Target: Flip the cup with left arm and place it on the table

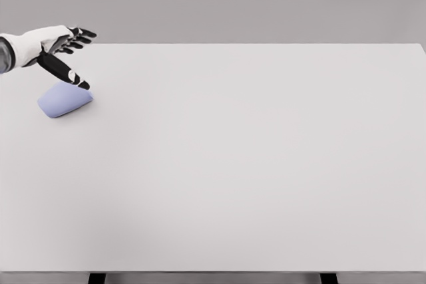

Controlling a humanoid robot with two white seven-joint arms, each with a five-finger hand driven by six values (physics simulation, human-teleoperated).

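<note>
A pale blue cup (64, 100) lies on its side on the white table (239, 164), near the far left. My left hand (68, 50) hovers just above and behind it, coming in from the left edge. Its fingers (81, 36) are spread and extended to the right, and the thumb (66, 71) points down toward the cup's upper edge, close to it or just touching. The hand holds nothing. The right arm is out of view.
The table's far edge runs just behind the hand. The left edge of the picture cuts the table close to the cup. Two dark table legs (97, 278) show at the bottom.
</note>
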